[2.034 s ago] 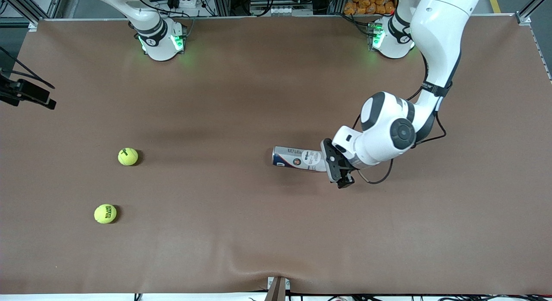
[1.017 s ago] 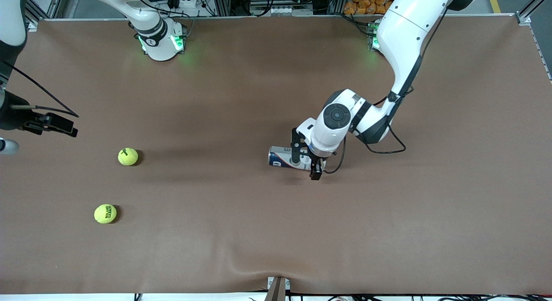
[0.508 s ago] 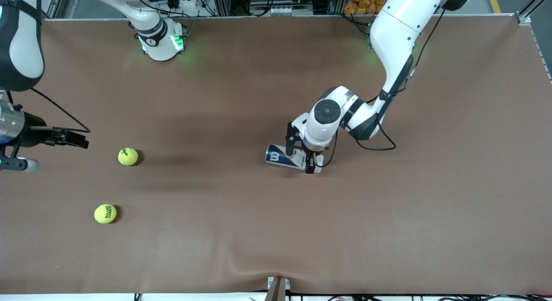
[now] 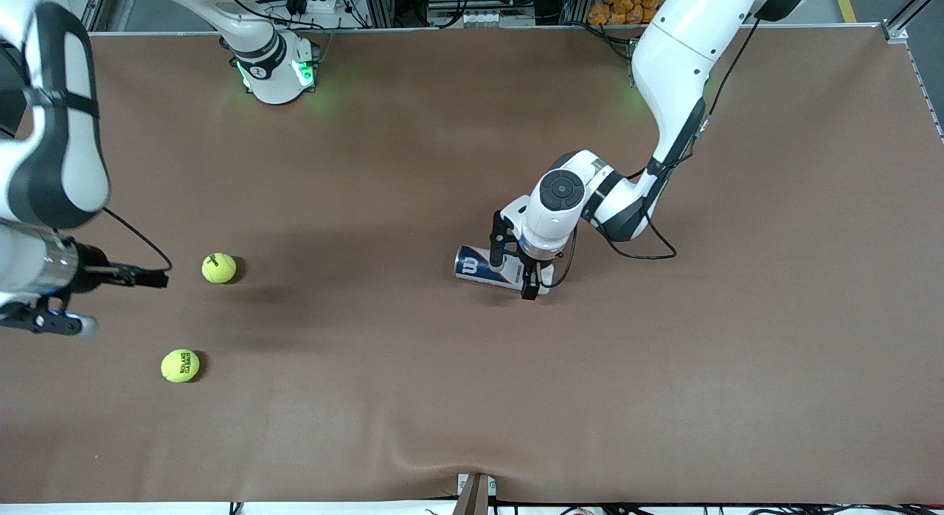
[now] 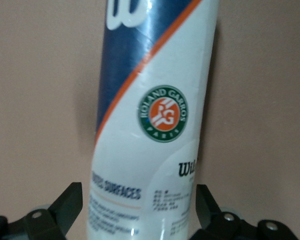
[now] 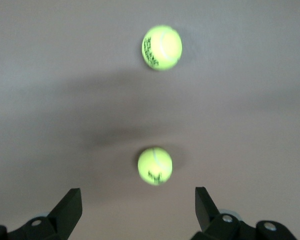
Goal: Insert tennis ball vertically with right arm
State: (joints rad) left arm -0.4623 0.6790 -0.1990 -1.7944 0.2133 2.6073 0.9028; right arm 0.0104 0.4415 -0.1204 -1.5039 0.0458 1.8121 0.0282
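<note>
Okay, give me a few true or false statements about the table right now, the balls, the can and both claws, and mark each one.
1. The ball can lies on its side on the table. True.
2. The left claw straddles the can with fingers open. True.
3. Three tennis balls are on the table. False: two, a farther tennis ball and a nearer tennis ball.
4. The right claw holds a ball. False: it is open and empty, up in the air near the farther ball.
5. A ball is inside the can. False: both balls lie apart from it.

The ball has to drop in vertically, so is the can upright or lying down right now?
Lying down: the can rests on its side on the table, with the left gripper's open jaws straddling it.
</note>
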